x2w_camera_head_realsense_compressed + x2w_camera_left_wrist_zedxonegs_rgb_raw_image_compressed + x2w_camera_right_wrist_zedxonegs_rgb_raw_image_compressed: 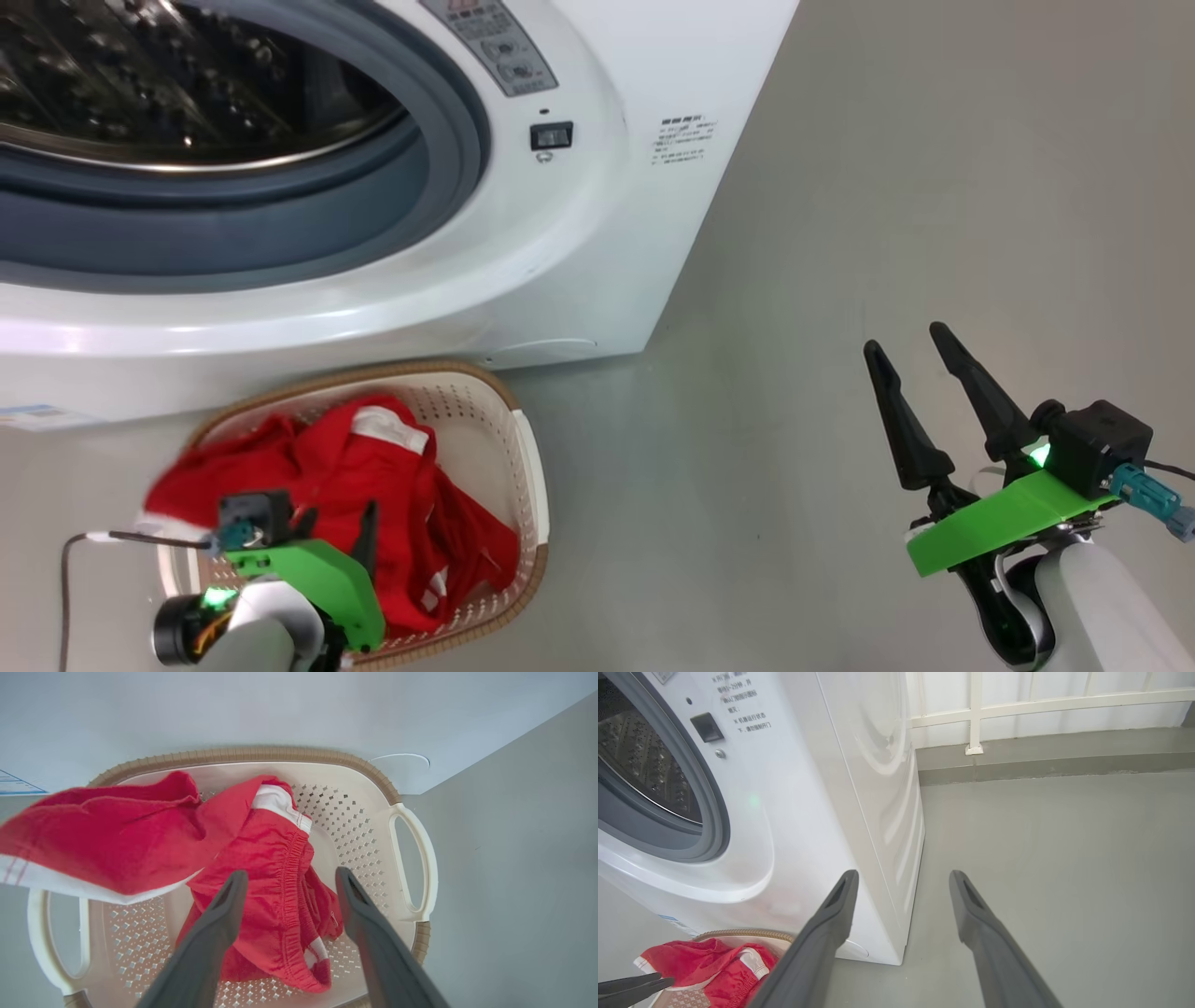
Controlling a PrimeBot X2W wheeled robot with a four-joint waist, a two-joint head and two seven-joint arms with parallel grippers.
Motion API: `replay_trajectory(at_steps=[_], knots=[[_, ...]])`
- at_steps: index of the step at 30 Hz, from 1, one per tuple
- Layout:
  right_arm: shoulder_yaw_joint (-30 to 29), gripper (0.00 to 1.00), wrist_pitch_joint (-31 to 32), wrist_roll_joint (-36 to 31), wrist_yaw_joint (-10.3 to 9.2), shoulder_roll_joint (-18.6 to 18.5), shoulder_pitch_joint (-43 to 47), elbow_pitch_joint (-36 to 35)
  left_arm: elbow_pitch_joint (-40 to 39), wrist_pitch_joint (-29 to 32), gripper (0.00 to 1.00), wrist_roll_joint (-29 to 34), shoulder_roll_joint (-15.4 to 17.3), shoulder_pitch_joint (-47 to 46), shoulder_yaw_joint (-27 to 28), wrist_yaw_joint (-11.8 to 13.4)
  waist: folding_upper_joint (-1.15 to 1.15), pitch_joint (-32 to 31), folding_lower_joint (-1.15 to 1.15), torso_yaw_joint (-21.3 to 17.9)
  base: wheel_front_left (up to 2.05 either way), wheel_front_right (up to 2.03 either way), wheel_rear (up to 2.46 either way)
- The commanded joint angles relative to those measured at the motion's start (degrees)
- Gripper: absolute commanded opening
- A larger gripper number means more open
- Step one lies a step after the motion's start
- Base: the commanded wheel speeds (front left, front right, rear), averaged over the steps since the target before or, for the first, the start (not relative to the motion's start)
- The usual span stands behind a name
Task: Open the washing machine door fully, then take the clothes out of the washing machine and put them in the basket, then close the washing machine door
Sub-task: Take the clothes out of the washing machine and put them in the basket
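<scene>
Because the basket [530, 476] sits at the foot of the washing machine [579, 252] to catch the load, the clothes [373, 485] lie heaped in it, one edge over its rim. Left jaws wide above the basket, empty; right jaws wide, empty, well apart from it.

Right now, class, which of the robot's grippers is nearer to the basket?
Left. The left gripper hangs open right over the basket, above the clothes in it; the right gripper is off to the basket's right, over the floor.
</scene>
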Motion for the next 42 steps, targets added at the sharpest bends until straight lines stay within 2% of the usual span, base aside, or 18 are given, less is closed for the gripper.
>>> replay_trajectory(at_steps=[1,8,14,27,36,42], knots=[[1.2,1.00,-0.7,-0.6,0.09,-0.7,1.4,-1.0,-0.9,-0.9,1.00,-0.4,2.3,0.4,1.1,-0.2,0.00,-1.0,0.00,0.4,0.00,0.00,0.00],[0.8,1.00,-0.7,-0.4,0.09,-1.2,3.0,-0.7,-8.3,-1.0,1.00,0.4,4.5,1.9,5.0,-0.2,0.00,-4.2,0.00,1.7,0.00,0.00,0.00],[0.6,1.00,-0.7,-0.3,0.09,-1.7,4.6,-0.4,-18.1,-1.0,1.00,5.2,5.3,5.8,11.2,0.8,0.00,-7.6,0.00,2.9,0.00,0.00,0.00],[0.6,1.00,-0.7,0.6,0.09,-3.2,8.8,0.3,-37.2,-1.0,1.00,17.9,3.0,17.5,24.3,0.4,0.00,-15.1,0.00,4.9,0.00,0.00,0.00],[-0.6,1.00,-0.7,0.7,0.09,-4.0,12.4,0.0,-47.4,-1.0,1.00,22.1,1.5,24.5,29.3,0.0,0.00,-17.7,0.00,5.9,0.00,0.00,0.00],[-1.1,1.00,-0.7,0.6,0.09,-4.1,14.3,-0.3,-51.5,-1.0,1.00,23.0,1.1,29.0,31.6,-0.1,0.00,-18.9,0.00,5.8,0.00,0.00,0.00]])
